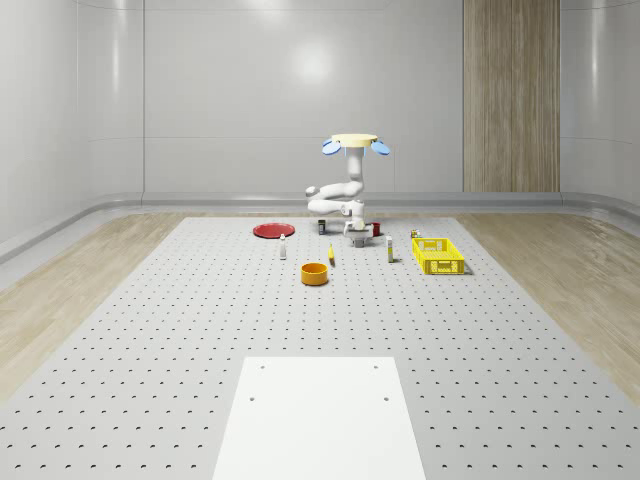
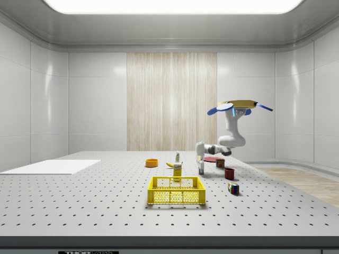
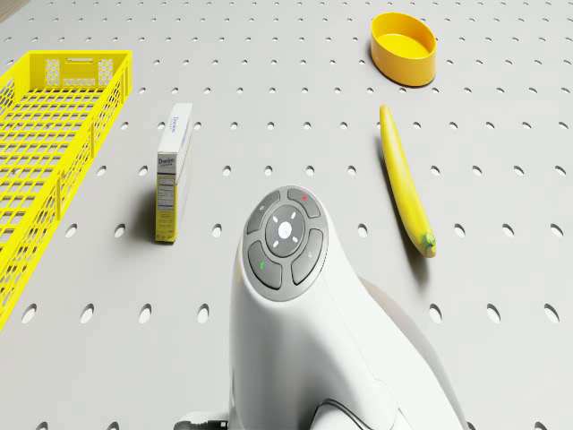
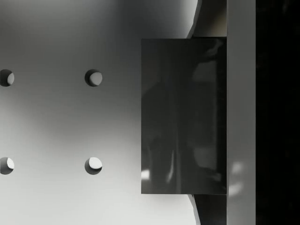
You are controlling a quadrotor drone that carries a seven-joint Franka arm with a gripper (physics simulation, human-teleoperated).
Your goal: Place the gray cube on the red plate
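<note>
Right against one finger (image 4: 240, 112) lies the gray cube (image 4: 183, 116); gripper (image 1: 357, 238) low.

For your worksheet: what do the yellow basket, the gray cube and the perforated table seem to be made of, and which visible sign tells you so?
Yellow basket: looks like moulded plastic, an open lattice of one even colour.
Gray cube: dark and glossy, with mirror-like reflections on its face; polished metal or hard plastic, left open.
Perforated table: matte gray with regular holes, probably metal sheet.
</note>
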